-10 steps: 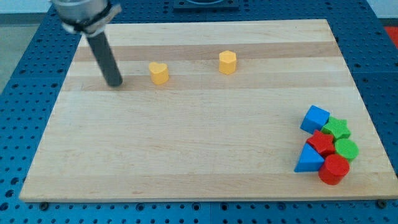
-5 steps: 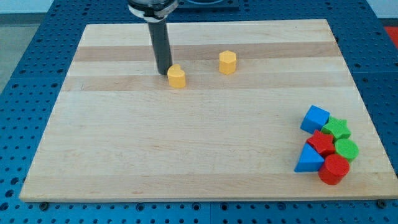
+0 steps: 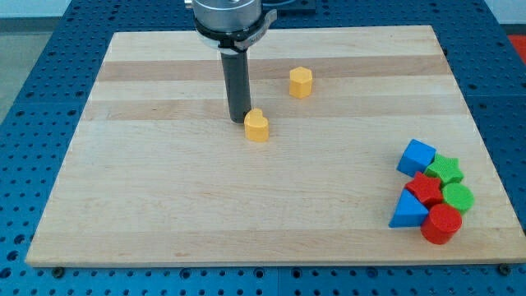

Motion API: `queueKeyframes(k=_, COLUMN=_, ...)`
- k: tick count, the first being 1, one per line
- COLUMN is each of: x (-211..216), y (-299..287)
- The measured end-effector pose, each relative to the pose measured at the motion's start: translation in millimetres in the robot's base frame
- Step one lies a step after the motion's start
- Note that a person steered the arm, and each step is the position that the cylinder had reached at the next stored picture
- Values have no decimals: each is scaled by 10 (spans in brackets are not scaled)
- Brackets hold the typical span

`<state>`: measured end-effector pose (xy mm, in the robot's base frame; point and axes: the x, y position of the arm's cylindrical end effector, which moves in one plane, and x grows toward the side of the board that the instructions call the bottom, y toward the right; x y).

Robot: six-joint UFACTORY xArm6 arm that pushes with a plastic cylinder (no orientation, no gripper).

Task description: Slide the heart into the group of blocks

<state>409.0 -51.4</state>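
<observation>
Against my tip | yellow heart, lower right, touching | end effector: bare rod, grips nothing

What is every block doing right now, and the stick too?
my tip: down on the board, touching the yellow heart's upper-left side
yellow heart: alone mid-board, far from the group
yellow hexagon: alone, near the view's top
blue cube, green star, red star, green cylinder, blue triangle, red cylinder: bunched together at lower right

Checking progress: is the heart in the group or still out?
Out. The yellow heart sits mid-board beside my tip, far from the group.
</observation>
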Motion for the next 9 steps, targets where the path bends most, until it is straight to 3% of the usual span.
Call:
queueKeyframes(k=3, x=568, y=86)
queueKeyframes(k=5, x=551, y=599)
queueKeyframes(k=6, x=656, y=167)
queueKeyframes(k=8, x=-25, y=-39)
queueKeyframes(k=9, x=-245, y=233)
